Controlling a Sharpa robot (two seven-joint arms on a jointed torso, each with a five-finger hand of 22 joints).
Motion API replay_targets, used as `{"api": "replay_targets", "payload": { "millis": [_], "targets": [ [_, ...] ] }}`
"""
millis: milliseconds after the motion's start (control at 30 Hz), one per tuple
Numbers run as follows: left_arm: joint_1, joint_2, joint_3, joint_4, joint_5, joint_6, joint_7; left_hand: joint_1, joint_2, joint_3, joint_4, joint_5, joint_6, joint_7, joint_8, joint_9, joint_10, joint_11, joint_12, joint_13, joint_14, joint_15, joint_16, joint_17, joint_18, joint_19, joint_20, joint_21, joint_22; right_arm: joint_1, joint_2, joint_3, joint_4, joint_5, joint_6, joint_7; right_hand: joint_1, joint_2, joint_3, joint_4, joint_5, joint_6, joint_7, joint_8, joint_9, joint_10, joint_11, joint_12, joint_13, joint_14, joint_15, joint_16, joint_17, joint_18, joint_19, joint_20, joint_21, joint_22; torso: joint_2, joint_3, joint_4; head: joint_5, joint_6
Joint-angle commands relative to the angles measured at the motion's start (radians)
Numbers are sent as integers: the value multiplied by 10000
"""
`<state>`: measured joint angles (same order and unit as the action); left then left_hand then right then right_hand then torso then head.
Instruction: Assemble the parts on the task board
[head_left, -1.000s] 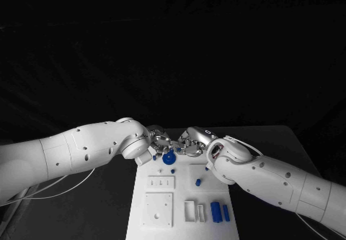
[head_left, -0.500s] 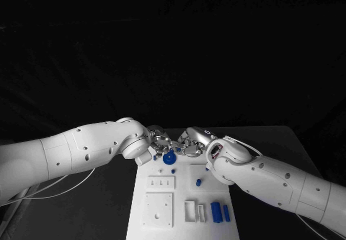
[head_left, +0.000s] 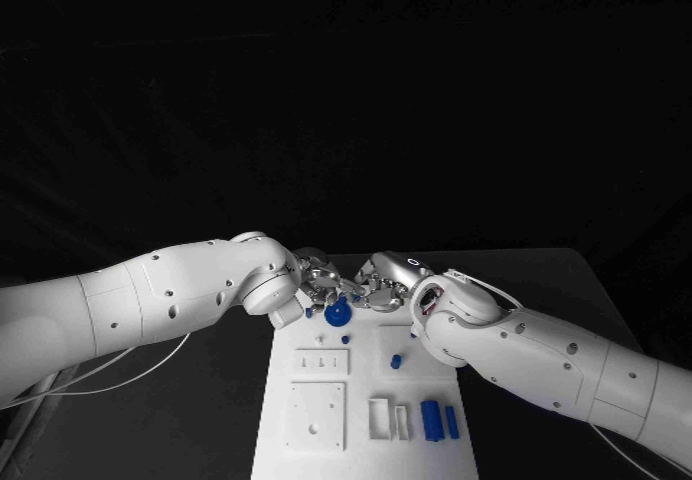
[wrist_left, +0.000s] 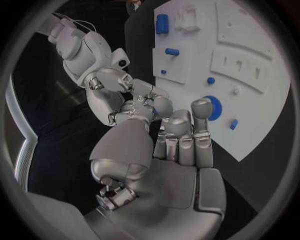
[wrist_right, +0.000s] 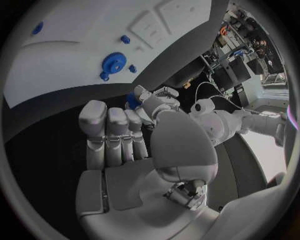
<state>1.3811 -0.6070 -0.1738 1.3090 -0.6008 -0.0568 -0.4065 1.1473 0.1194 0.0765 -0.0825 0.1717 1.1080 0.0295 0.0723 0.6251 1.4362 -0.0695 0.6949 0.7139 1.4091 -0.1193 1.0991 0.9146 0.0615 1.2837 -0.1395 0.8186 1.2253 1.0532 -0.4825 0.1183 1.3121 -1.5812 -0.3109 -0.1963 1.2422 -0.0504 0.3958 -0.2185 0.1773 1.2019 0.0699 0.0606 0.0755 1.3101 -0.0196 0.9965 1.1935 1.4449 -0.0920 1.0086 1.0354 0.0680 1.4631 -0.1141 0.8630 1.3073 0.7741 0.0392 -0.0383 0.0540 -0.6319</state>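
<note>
Your black table (head_left: 548, 290) sits in a dark room, with the white task board (head_left: 368, 400) in the middle of it. Your left hand (head_left: 317, 283) and right hand (head_left: 382, 285) meet at the far end of the board, fingertips close together. In the right wrist view, the left hand pinches a small blue part (wrist_right: 133, 100) in its fingertips. The right hand's fingers lie side by side and bent; you cannot tell if it holds anything. Just below the hands, one round blue gear (head_left: 338, 316) sits on the board. One small blue peg (head_left: 307, 312) lies beside the gear. Farther out you see two more tiny blue pegs (head_left: 346, 339), then one short blue piece (head_left: 395, 361). At the near end, two long blue blocks (head_left: 431, 419) stand side by side, next to a white holder (head_left: 381, 420).
</note>
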Motion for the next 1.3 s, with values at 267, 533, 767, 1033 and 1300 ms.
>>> {"api": "replay_targets", "payload": {
  "millis": [267, 533, 767, 1033, 1300],
  "targets": [
    [-4, 11, -2, 72, 37, 219, 222, -14, 339, 366, -701, 1133, -22, -76, -3, 115, 2, -51, -36, 0, -15, -28, 94, 79, -90, 154, -8, -174, 243, 3, -15, 4, 110, -101, 128, -40, 58, 33, 96, -20, 139, 92, -10, 28, 12, 12, -66, -3, -21, 21, -32, -28, -43, -83, 63, -7, 43, 1072, 6, 9, 10, 6, -58],
    [-6, -37, -1, 141, 102, 168, 272, -172, 712, 1537, -1668, 1432, -139, 77, -18, 167, -50, 11, -74, -11, -45, 7, 5, -9, -44, 166, 23, -373, 400, -1, -38, 4, 77, -105, 141, -75, 49, 28, 132, -37, 163, 94, -6, 28, 13, 14, -67, -10, -28, 25, -31, -33, -48, -87, 66, -10, 47, 1073, 2, 0, 1, 9, -42],
    [-22, -29, -1, 99, 119, -52, 300, -755, -115, 4197, -1427, 340, 104, 31, 60, 559, 47, -3, -80, -29, 10, 1, 90, 76, -52, 279, 19, -501, 697, -17, -33, 4, 65, -100, 154, -54, 19, 19, 148, -37, 155, 93, -7, 26, 15, 9, -66, -28, -42, 22, -34, -55, -67, -89, 61, -12, 25, 1068, 0, 11, 8, 36, -51],
    [-38, -13, -2, 72, 122, -340, 159, -1093, -375, 4412, -1481, 832, 366, -170, 330, 1652, 195, -105, -7, 22, 148, -92, 373, 420, -140, 441, -75, -581, 946, -22, -42, 4, 59, -83, 71, -46, -38, -72, -161, 109, 119, -32, -13, 27, -8, -55, -59, -167, -146, 16, -20, -141, -139, -97, 43, -1, -122, 1035, -2, 5, 3, 29, -69],
    [-39, -15, -4, 79, 57, -562, 128, -1432, -748, 4562, -1432, 1606, 738, -385, 565, 2732, 390, -201, -4, 43, 276, -129, 587, 713, -235, 558, -118, -663, 1082, -22, -69, 4, 45, -24, -133, -65, 9, -239, -598, 454, -50, -521, 92, 22, -51, -206, -20, -384, -317, 6, 43, -293, -244, -40, 25, 61, -441, 983, -5, 14, 3, 52, -103]
  ]
}}
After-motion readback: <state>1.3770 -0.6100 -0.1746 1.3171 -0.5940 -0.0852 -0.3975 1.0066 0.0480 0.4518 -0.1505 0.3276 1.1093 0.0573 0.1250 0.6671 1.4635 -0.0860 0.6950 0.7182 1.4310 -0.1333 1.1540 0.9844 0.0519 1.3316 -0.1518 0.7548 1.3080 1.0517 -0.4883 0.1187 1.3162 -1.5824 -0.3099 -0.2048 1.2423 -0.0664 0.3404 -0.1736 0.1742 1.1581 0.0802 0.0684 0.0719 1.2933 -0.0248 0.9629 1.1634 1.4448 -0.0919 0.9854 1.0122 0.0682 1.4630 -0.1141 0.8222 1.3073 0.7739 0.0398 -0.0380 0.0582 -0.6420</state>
